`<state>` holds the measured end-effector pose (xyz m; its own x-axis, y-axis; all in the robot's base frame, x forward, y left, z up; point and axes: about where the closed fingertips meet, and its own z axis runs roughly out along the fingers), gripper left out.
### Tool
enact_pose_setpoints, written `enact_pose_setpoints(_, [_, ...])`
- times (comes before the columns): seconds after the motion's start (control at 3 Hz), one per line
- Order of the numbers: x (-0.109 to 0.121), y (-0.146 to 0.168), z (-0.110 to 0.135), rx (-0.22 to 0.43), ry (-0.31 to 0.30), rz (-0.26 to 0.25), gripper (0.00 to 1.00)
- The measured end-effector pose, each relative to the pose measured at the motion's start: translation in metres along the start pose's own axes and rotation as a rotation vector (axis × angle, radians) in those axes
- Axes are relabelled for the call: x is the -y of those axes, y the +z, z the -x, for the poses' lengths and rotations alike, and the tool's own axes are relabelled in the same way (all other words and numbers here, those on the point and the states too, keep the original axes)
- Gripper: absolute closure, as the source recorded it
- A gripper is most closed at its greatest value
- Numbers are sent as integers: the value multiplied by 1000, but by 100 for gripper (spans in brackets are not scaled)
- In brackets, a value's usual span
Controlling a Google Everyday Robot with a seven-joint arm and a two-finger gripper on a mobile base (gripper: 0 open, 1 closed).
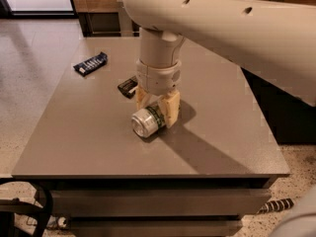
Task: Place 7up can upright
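Observation:
The 7up can (146, 122) lies on its side near the middle of the grey table (89, 142), its silver end facing front-left. My gripper (157, 107) comes straight down from the large cream arm and straddles the can's rear half. Its tan fingers (171, 110) are closing in on both sides of the can, but it is not yet shut on the can. The can still rests on the table top.
A dark snack-bar wrapper (128, 86) lies just behind and left of the gripper. A blue wrapper (91, 63) lies at the table's far left. The table's front edge is well below the can; floor lies to the left.

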<state>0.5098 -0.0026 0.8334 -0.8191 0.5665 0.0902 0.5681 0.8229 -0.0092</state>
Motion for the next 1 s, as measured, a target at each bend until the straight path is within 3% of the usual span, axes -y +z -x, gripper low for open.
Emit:
enact_pose_setpoints(0.67, [0, 1, 1, 3, -51, 8, 100])
enact_pose_setpoints(1.0, [0, 1, 1, 3, -51, 8, 100])
